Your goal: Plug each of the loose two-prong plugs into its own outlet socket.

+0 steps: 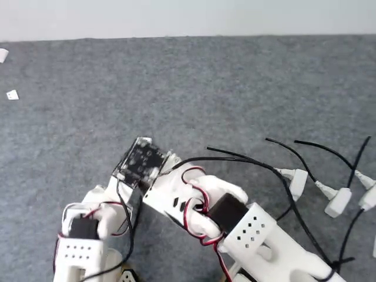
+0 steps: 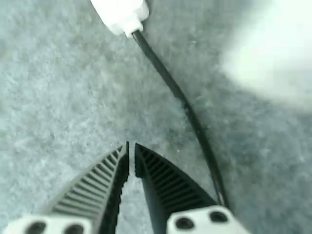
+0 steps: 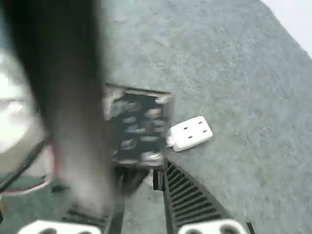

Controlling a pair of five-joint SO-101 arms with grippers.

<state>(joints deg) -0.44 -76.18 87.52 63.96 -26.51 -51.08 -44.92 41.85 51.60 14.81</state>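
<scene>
On the table [image 1: 194, 88], the plugging job looks well along.

We see the left gripper [image 2: 130, 156] clenched on nothing and hovering near the white socket [image 3: 190, 132]. The right gripper [image 3: 156, 183] is close behind it, and we cannot tell its state. The plugs [image 1: 338, 202] lie well apart from the socket at the table's right side, several inserted. In our judgement, the step goes best if one arm steadies the socket. The other should take a plug by its body, with the prongs squared to the slots.
</scene>
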